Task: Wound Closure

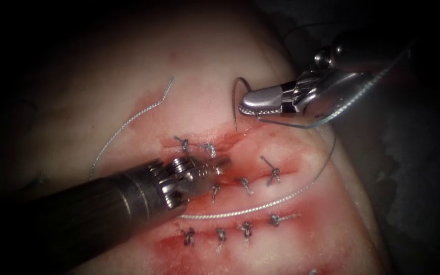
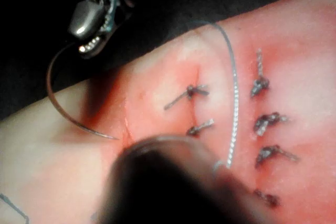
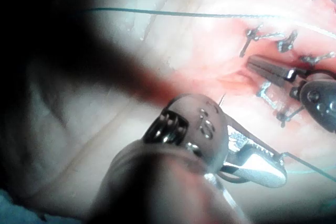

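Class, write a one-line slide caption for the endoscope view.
Right tool holds the curved needle near its tail, tip just above the tissue; left tool rests shut among tied stitches.

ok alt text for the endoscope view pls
The right pincer holds the curved needle near its thread end, its tip just off the tissue above the cut. The left pincer rests shut over the knots; thread lies across.

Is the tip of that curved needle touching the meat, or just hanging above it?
Just hanging above it. In the left wrist view the needle, held by the right tool, curves down but its point stops just short of the tissue at the cut's end.
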Motion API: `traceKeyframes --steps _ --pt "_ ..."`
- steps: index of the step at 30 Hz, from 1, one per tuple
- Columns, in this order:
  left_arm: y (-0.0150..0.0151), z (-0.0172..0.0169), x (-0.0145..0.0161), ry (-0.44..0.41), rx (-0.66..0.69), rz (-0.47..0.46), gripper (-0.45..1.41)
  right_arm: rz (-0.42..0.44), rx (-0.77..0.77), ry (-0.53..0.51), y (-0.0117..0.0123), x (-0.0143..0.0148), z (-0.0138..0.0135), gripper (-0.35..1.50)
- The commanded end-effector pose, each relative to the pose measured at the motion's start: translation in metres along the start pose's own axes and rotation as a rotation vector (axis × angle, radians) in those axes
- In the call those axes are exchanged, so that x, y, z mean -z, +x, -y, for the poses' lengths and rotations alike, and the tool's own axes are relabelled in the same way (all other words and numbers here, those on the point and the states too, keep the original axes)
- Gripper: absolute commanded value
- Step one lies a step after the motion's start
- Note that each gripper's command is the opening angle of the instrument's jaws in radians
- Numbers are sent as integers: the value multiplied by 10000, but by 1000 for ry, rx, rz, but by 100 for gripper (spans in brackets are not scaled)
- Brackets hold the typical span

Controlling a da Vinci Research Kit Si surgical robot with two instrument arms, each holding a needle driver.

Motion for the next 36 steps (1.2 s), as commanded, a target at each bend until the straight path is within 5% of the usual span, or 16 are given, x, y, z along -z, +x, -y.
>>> traceKeyframes --steps 1,36 --pt "-9 -6 -6 -3 0 5 -45 4 11 5 10 -8 -1 -35" --pt "-9 -6 -5 -3 0 5 -45 23 54 -3 12 -11 -10 -35"
